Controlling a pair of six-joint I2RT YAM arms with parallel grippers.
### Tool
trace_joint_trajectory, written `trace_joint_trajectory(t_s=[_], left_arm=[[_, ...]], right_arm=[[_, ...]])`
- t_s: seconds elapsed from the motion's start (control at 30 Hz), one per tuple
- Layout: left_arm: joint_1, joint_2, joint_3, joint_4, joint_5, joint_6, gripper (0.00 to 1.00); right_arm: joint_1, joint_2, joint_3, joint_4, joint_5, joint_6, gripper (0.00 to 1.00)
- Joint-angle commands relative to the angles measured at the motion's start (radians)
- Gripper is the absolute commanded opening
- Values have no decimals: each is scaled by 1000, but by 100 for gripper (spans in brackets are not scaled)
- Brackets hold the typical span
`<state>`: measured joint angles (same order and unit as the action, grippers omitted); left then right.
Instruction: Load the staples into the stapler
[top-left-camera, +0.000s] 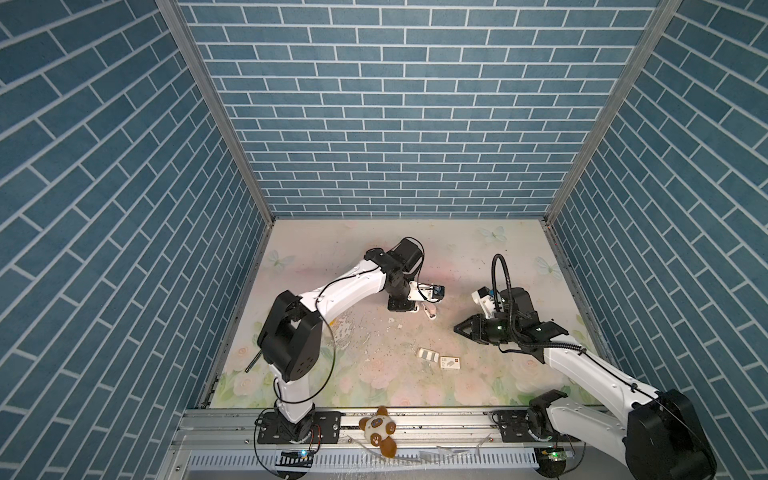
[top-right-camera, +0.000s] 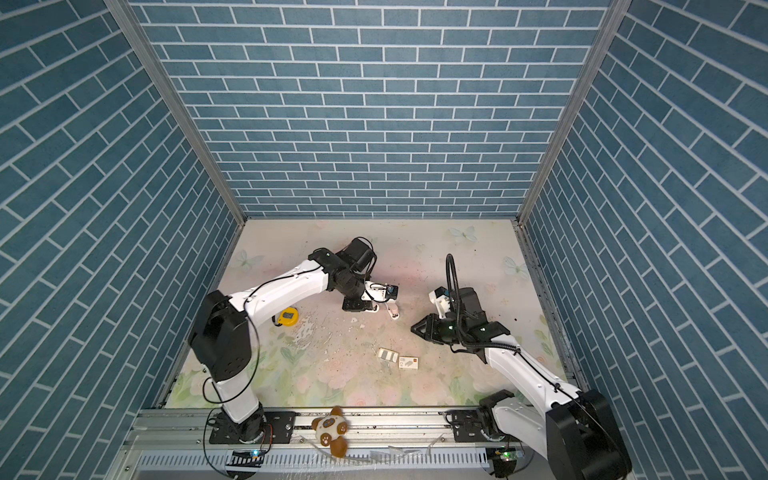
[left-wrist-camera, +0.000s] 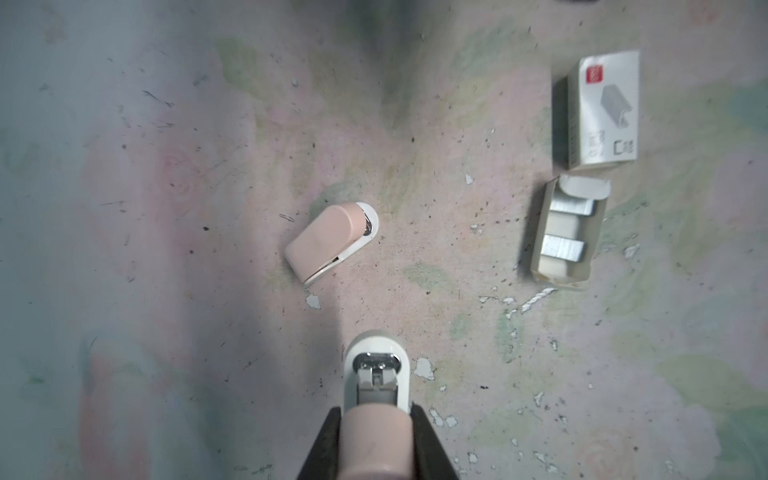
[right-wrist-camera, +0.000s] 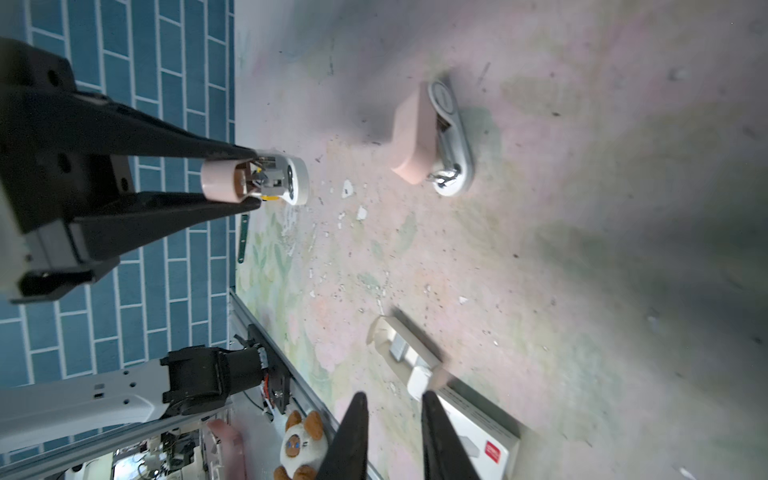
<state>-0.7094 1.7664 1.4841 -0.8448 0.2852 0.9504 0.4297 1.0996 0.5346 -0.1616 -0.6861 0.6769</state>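
The white cardboard sleeve (left-wrist-camera: 598, 112) bears a red square logo, a grey drawing of a staple block and dark characters too blurred to read. Just beside its open end lies one white cardboard tray (left-wrist-camera: 542, 232) holding two silvery staple strips (left-wrist-camera: 561, 249), on the worn floral mat (left-wrist-camera: 166, 166) between the arms. There are two rounded pink staplers with white bases. The left gripper (left-wrist-camera: 376, 415) pinches one pink stapler (left-wrist-camera: 376, 374) between its black fingers, and the second stapler (left-wrist-camera: 328, 243) lies on the mat. The right gripper (right-wrist-camera: 394, 411) hovers near the sleeve, its jaws slightly parted and empty.
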Motion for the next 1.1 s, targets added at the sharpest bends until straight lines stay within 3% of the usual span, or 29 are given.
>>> trace_joint_trajectory(t_s=[0.0, 0.27, 0.57, 1.07], left_arm=[[-21, -62, -47, -41, 42, -98, 9], [-99, -141, -121, -33, 14, -136, 8], [-137, -159, -130, 3, 44, -198, 6], [-153, -165, -96, 33, 107, -278, 4]], right_arm=[[20, 64, 78, 47, -91, 15, 25], [119, 132, 165, 105, -79, 46, 27], [187, 122, 106, 179, -46, 105, 27], [209, 135, 65, 162, 5, 101, 23]])
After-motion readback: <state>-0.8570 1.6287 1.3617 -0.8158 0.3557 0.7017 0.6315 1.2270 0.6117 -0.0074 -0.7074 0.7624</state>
